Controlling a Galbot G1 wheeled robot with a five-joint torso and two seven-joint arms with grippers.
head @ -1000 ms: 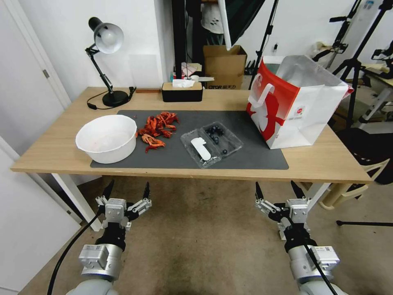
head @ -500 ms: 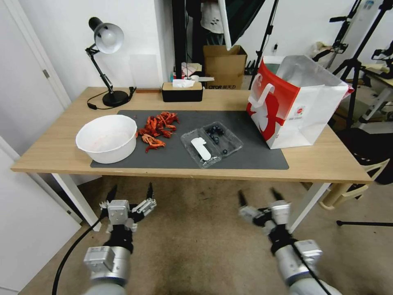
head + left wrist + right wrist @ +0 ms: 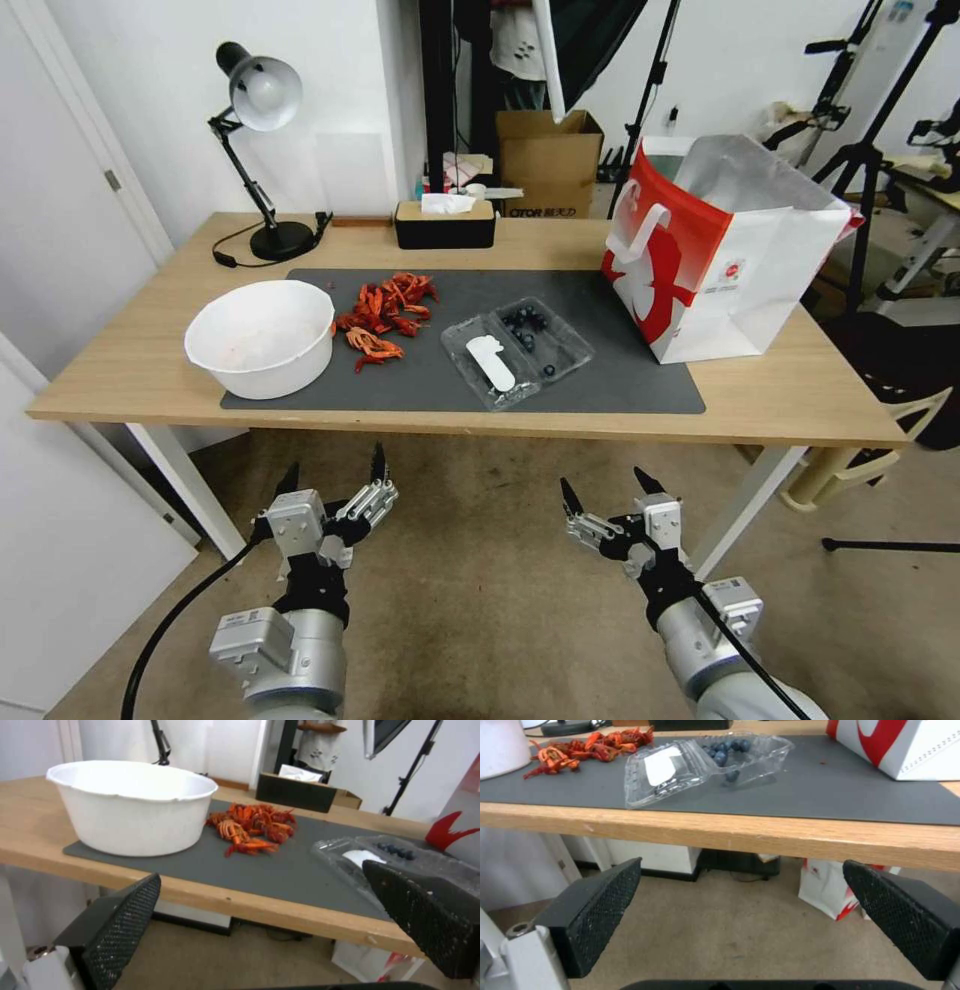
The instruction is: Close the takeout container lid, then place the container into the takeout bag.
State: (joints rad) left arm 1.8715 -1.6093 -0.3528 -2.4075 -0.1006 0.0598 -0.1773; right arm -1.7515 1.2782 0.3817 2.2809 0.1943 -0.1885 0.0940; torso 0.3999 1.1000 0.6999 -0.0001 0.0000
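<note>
The takeout container [image 3: 517,350] lies open on the grey mat [image 3: 620,385], with dark berries in its far half [image 3: 727,748]. Its lid [image 3: 489,364], the clear half with a white sticker [image 3: 661,767], lies flat nearer the table's front edge. The takeout bag [image 3: 720,250] stands upright and open-topped at the right, red panel facing the container. My left gripper [image 3: 334,462] and right gripper [image 3: 602,480] both hang open in front of the table edge, holding nothing. The right wrist view has the container [image 3: 370,857] ahead on the mat, and the bag [image 3: 457,830] to the right of it.
A white bowl [image 3: 262,338] sits on the mat's left end, with a heap of red shellfish shells [image 3: 385,310] between it and the container. A desk lamp [image 3: 262,150] and a black tissue box [image 3: 445,225] stand at the back. The wooden table's front edge [image 3: 760,832] lies ahead of both grippers.
My right gripper has moved left toward the centre and a little lower. The left gripper has shifted slightly right. Nothing on the table has moved.
</note>
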